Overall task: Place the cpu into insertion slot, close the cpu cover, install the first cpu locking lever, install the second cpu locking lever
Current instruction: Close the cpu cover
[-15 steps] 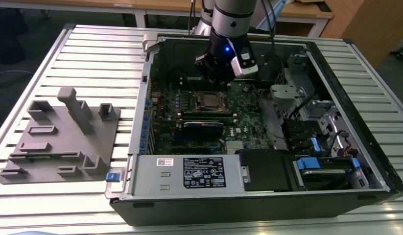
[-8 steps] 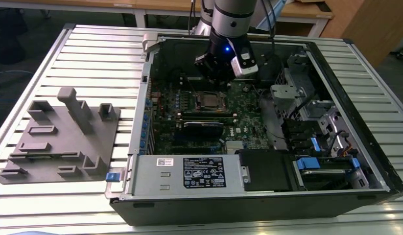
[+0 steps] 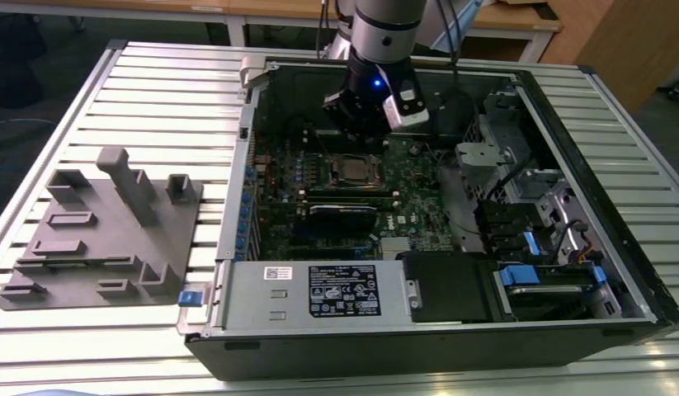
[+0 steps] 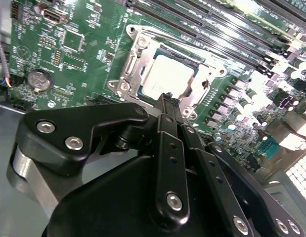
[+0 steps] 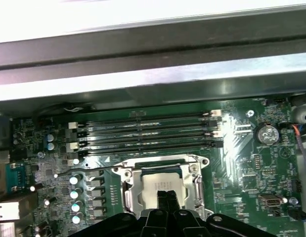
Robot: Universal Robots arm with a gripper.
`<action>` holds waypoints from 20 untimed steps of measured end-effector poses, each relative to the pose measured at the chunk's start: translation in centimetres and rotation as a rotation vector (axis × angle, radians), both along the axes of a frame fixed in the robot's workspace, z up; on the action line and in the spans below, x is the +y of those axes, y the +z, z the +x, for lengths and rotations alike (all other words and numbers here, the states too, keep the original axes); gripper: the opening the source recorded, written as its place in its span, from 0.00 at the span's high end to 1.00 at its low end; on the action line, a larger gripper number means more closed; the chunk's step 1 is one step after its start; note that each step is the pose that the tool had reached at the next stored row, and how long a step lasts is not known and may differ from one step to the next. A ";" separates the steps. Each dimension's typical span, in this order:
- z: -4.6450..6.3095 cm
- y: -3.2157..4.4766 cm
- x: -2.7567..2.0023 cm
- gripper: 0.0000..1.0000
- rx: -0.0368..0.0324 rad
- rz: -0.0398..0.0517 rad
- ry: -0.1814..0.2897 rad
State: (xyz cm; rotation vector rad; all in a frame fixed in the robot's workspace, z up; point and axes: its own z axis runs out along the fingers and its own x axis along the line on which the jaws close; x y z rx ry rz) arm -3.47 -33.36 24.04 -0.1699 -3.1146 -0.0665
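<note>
- Exterior view: gripper (image 3: pixel 357 139) down inside the open computer case (image 3: pixel 603 157), right over the insertion slot (image 3: pixel 332 172) on the green motherboard (image 3: pixel 422 198).
- Pale cpu (image 3: pixel 355 171) seated in that slot, directly beneath the arm's black head; fingertips tucked out of sight behind the head from this angle.
- White-and-black label (image 3: pixel 345 290) on the silver power supply box (image 3: pixel 262 297), print too small to make out. Grey moulded fixture (image 3: pixel 97 231) well apart on the slatted table (image 3: pixel 152 74), toward the exterior view's left.
- Second wrist view: gripper (image 4: pixel 167 97) closed, fingers (image 4: pixel 166 133) pressed together with nothing seen between them, tips at the socket's near edge.
- Bright cpu (image 4: pixel 167 75) just beyond the tips, framed by the cpu cover (image 4: pixel 134 59) lying flat over it, chip showing through the window cut-out. Touching or just clear of the cover: cannot tell.
- Faint marking on the chip, washed out by glare. Coin battery (image 4: pixel 38 79) off to one side. Much of the board blocked by the gripper's black body.
- First wrist view: gripper (image 5: pixel 166 195) closed here too, tips overlapping the cpu (image 5: pixel 157 183) inside the cpu cover (image 5: pixel 127 185).
- Long memory slots (image 5: pixel 143 131) beyond the socket. Thin metal rod (image 5: pixel 88 170) running out from the socket's corner; hooked down or loose, impossible to say. Socket's near edge cut off by the gripper.
</note>
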 end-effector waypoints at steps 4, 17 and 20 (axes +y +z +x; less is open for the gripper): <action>-0.6 -0.21 0.00 0.89 0.0001 -0.0002 0.000; -1.6 -1.41 -0.85 0.89 0.0001 -0.0001 0.000; -1.8 -1.84 -0.93 0.89 0.0001 -0.0003 0.000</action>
